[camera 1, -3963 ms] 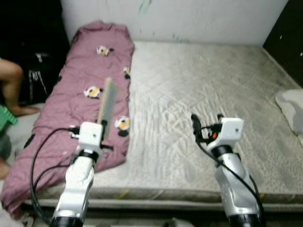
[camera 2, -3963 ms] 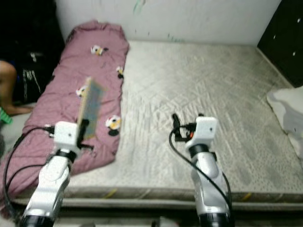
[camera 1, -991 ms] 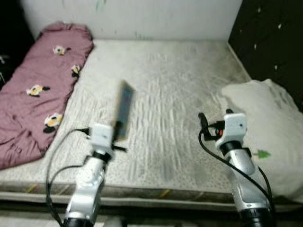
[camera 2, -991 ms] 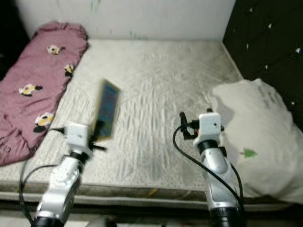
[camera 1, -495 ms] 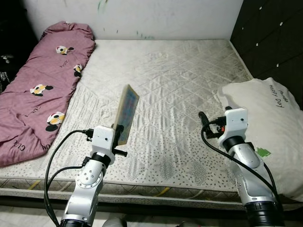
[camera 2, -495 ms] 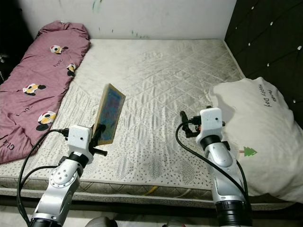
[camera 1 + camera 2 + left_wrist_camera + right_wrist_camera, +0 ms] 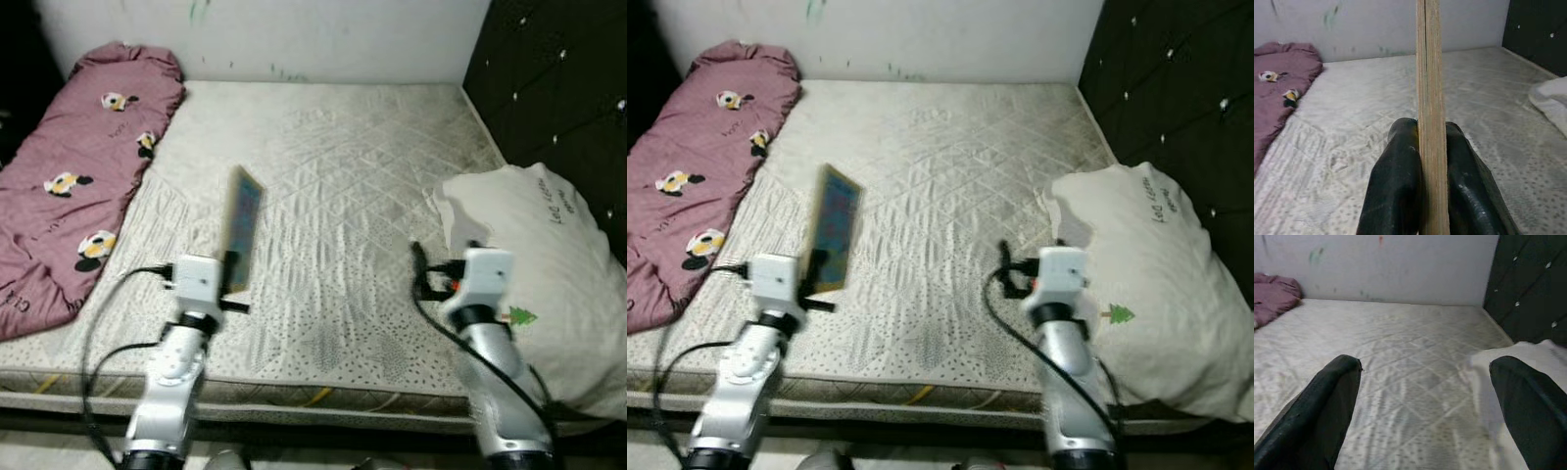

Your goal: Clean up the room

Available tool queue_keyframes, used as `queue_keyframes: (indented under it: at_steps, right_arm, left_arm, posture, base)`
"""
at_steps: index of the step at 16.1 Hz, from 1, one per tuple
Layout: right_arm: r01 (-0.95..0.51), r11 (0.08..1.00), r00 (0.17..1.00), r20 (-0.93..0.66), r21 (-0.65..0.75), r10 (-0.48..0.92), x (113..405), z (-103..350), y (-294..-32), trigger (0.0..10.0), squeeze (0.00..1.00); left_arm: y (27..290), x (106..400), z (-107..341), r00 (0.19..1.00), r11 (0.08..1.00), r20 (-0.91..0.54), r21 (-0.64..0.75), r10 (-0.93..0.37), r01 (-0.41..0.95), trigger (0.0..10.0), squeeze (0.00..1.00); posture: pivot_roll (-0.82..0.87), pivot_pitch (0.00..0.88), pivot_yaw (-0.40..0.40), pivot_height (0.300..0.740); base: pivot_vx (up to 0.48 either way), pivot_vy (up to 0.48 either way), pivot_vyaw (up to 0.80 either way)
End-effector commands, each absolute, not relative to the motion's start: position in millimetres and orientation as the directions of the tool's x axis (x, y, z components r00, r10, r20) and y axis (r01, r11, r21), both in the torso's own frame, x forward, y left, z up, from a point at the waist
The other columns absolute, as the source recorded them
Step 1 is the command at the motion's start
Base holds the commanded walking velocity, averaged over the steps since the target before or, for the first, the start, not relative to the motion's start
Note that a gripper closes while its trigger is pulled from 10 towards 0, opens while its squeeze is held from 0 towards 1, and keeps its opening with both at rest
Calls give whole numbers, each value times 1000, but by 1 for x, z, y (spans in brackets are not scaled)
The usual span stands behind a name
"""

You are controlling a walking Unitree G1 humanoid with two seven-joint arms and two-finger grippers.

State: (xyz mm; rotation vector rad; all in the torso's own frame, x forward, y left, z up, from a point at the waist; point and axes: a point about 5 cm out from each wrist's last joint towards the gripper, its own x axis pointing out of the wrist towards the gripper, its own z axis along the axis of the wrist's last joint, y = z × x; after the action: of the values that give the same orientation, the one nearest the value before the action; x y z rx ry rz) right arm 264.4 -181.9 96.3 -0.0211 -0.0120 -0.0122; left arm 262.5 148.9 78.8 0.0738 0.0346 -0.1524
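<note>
My left gripper [image 7: 231, 274] is shut on a thin flat wooden board, held upright on its edge above the front left of the bare mattress [image 7: 333, 166]. The left wrist view has both black fingers [image 7: 1396, 191] pressed against the board's tan edge [image 7: 1429, 98]. My right gripper [image 7: 419, 266] stands open and empty over the mattress's front right, beside a white pillow [image 7: 534, 264]. In the right wrist view its fingers [image 7: 1327, 401] are spread wide with nothing between them.
A pink blanket with cartoon prints [image 7: 78, 166] lies along the mattress's left side. A white wall [image 7: 265, 34] runs behind the bed and a dark tufted headboard [image 7: 558, 88] stands on the right. The mattress's front edge [image 7: 313, 392] is close below my arms.
The camera has turned to the right over four seconds, bringing the pillow and headboard into view. The left gripper still holds the board upright; the right stays open.
</note>
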Motion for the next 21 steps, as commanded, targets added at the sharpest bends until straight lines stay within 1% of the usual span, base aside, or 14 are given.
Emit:
queue_keyframes:
  at_steps: [1,2,5,7,9,10,11,12,15,17,21]
  right_arm:
    - [18,1000,1000,26,-22,-17,266,99,-183,10000,0]
    - [51,999,999,18,-5,-51,267,98,-190,10000,0]
    - [64,998,998,21,-12,-64,269,100,-193,10000,0]
    - [59,998,998,23,-16,-59,271,100,-192,10000,0]
    - [49,998,998,34,-38,-47,273,103,-190,10000,0]
    - [47,999,998,32,-27,-46,273,103,-189,10000,0]
    - [47,999,998,31,-26,-46,274,104,-190,10000,0]
    - [46,999,998,33,-29,-46,274,104,-190,10000,0]
    - [41,998,998,38,-42,-40,275,106,-191,10000,0]
    - [24,998,1000,21,-53,-23,271,102,-190,10000,0]
    - [27,998,1000,13,-56,-26,271,100,-192,10000,0]
  left_arm:
    - [153,266,89,989,985,9,89,-147,146,10000,0]
    - [151,266,88,989,985,7,85,-148,147,10000,0]
    - [148,265,87,988,985,4,77,-152,151,10000,0]
    - [147,267,87,988,986,7,77,-151,151,10000,0]
    - [149,271,91,991,988,21,75,-135,133,10000,0]
    - [154,271,93,993,990,26,77,-117,115,10000,0]
    - [155,271,93,993,991,27,80,-112,110,10000,0]
    - [155,270,94,994,991,29,84,-110,107,10000,0]
    - [156,270,95,994,991,32,85,-106,103,10000,0]
    - [152,269,92,995,994,25,54,-101,100,10000,0]
    - [148,267,92,994,993,24,42,-111,110,10000,0]
  posture:
    - [-36,0,7,740]
    - [-40,0,9,740]
    - [-44,0,6,740]
    - [-43,0,3,740]
    - [-47,0,1,740]
    - [-48,0,0,740]
    - [-48,3,-1,740]
    - [-50,9,-2,740]
    - [-50,30,-8,740]
    - [-53,31,-18,740]
    - [-48,21,-20,740]
  base:
    - [0,-345,0]
    - [0,-345,0]
    - [0,-346,0]
    - [0,-347,0]
    - [0,-345,0]
    - [0,-349,0]
    - [0,-345,-656]
    - [0,-349,-450]
    - [0,-344,0]
    - [0,0,0]
    - [0,0,0]
